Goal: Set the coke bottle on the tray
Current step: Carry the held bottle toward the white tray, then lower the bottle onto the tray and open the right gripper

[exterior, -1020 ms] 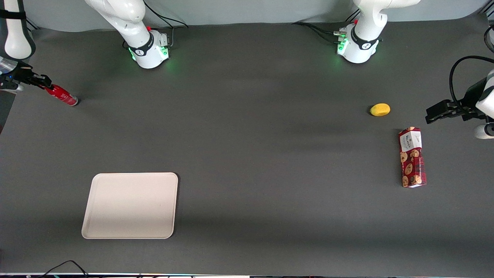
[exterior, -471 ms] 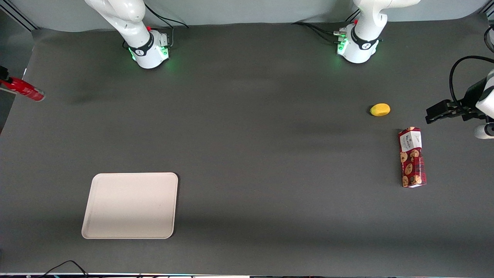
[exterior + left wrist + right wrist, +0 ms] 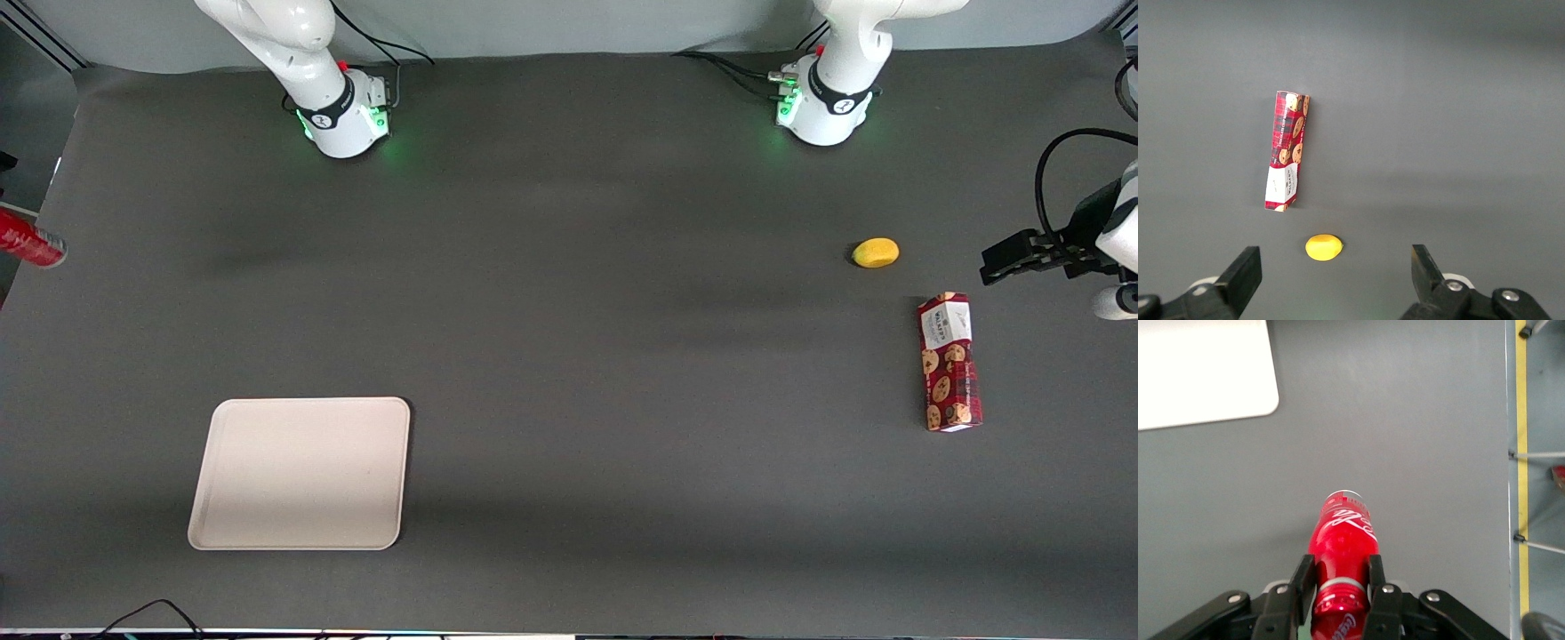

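My gripper (image 3: pixel 1338 577) is shut on the neck of the coke bottle (image 3: pixel 1341 540), a slim red bottle with white lettering, held in the air above the dark table. In the front view only the bottle's bottom end (image 3: pixel 28 243) shows at the frame's edge, at the working arm's end of the table; the gripper itself is out of that view. The beige tray (image 3: pixel 300 473) lies flat and bare on the table, nearer to the front camera than the bottle. A corner of the tray (image 3: pixel 1201 370) shows in the right wrist view.
A yellow lemon-like fruit (image 3: pixel 876 252) and a red cookie-patterned box (image 3: pixel 949 362) lie toward the parked arm's end of the table. The table's edge with a yellow strip (image 3: pixel 1521 473) runs close beside the held bottle. Cables (image 3: pixel 142 613) lie at the front edge.
The gripper has carried the bottle up off the table and outward toward the working arm's end, then a little nearer the front camera; the gripper has left the front view.
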